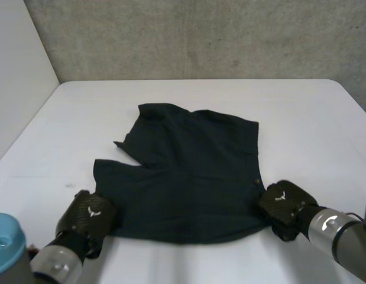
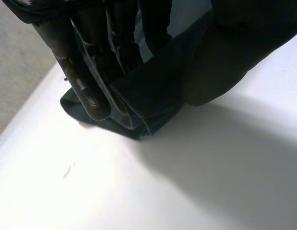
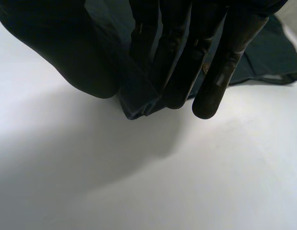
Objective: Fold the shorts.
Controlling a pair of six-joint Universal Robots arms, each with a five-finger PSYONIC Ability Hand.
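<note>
White bench (image 1: 301, 118) spreads out all round the dark shorts (image 1: 194, 171), which lie flat on it, waist-to-leg axis running side to side. Left hand (image 1: 88, 216) is clamped on the shorts' near left corner, cloth pinched between thumb and fingers. Right hand (image 1: 286, 207) pinches the near right corner the same way. The rest of the shorts lies away from both hands, so I'd guess the near edge goes over the far one. No readable writing, just a small white emblem (image 1: 91, 211) on each hand.
</note>
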